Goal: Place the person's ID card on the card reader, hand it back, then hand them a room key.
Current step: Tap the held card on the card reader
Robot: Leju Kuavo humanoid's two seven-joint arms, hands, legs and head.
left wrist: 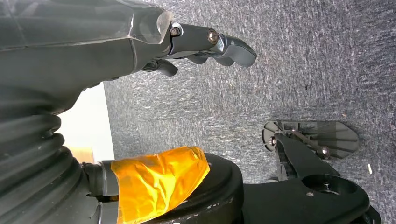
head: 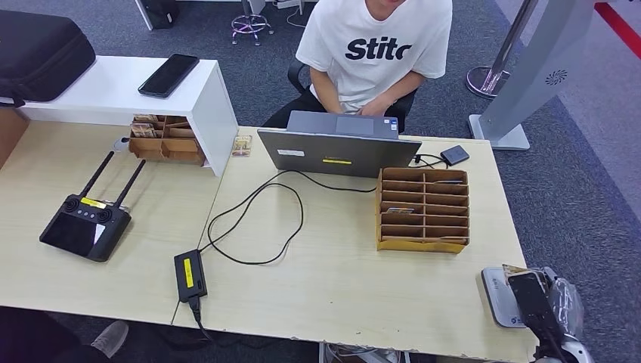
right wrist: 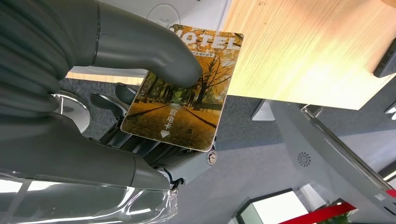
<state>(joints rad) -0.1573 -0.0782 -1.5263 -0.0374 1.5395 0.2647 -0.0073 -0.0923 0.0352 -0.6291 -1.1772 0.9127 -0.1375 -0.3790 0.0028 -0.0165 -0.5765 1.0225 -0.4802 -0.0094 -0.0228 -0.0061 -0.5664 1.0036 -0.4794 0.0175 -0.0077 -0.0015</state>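
Pale wood table (head: 340, 287) spans the scene; person in white T-shirt (head: 374, 45) seated at far side behind grey laptop (head: 339, 147). Cardboard slotted card rack (head: 422, 209) right of centre. White card reader (head: 500, 295) at near right corner. Right hand (right wrist: 140, 107) over that corner, thumb pressing hotel room key card (right wrist: 184, 88) against fingers. Left hand (left wrist: 205, 44) hangs above grey carpet, fingers loosely curled, holding nothing.

An open grey laptop (head: 339, 151) stands at the far edge of the wooden table (head: 332, 280); a wooden organizer (head: 422, 209) lies just right of it; a black controller (head: 85, 225) rests well left; a black phone (head: 168, 75) lies on a white shelf (head: 113, 94) far left.
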